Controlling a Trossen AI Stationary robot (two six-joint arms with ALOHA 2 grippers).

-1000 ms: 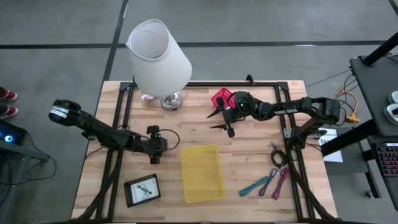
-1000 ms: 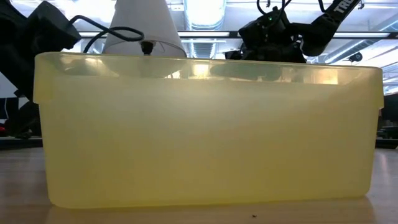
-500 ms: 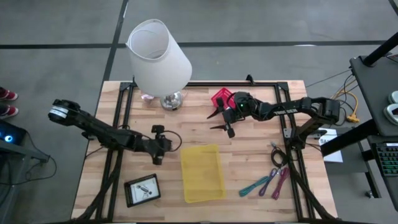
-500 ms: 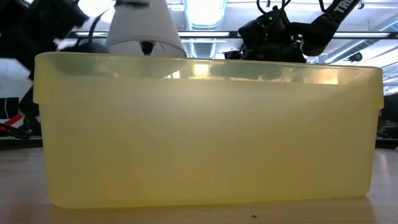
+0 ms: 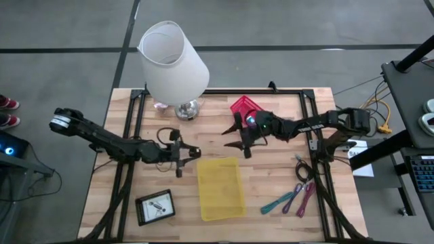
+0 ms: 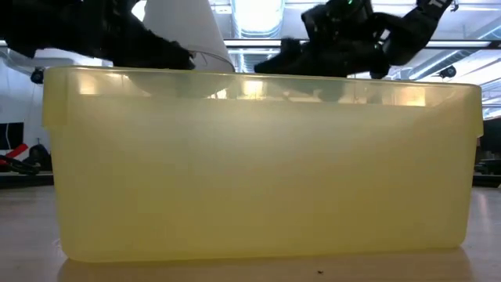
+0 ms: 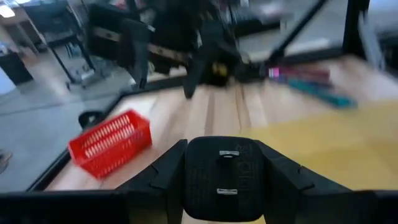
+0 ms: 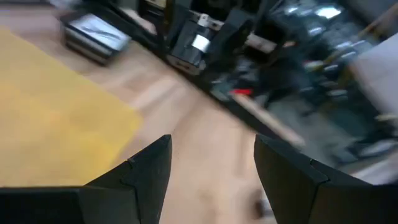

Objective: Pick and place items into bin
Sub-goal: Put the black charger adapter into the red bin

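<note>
**Both arms closing on the bin**

My left fingers (image 5: 192, 152) have slid up beside the yellow bin (image 5: 220, 188), clamped on a black object (image 7: 224, 177). My right fingers (image 5: 236, 137), spread wide and empty, have swung nearer the bin. Handover looks next.

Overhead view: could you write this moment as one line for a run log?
left end effector: beside yellow bin, holding black block | right end effector: open, empty | red basket: on table

The yellow bin (image 6: 258, 164) fills the low view, hiding the table behind it; beyond, both arms blur. The lamp (image 6: 178, 31) is cut off above.
</note>
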